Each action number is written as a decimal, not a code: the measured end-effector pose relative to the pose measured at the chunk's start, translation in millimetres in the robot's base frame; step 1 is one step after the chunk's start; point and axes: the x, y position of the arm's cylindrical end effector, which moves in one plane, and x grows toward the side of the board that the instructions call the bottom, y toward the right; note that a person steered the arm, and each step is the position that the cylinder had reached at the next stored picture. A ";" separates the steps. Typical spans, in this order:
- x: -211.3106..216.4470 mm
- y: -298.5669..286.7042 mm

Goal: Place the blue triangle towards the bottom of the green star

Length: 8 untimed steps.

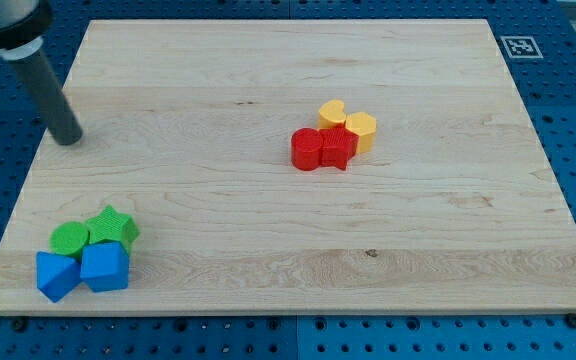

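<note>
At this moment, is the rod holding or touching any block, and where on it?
Nothing is held. My tip rests on bare board at the view's upper left, far from the blue triangle block and the green star block.

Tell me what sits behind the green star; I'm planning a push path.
Nothing stands behind the green star, only bare board toward the view's top. A green round block touches its left side, with two blue blocks in front. My tip is far above-left.
</note>
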 end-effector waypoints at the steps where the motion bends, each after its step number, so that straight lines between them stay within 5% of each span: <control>1: 52.4 -14.5; 5: 185.1 -24.8; 8: 183.9 68.9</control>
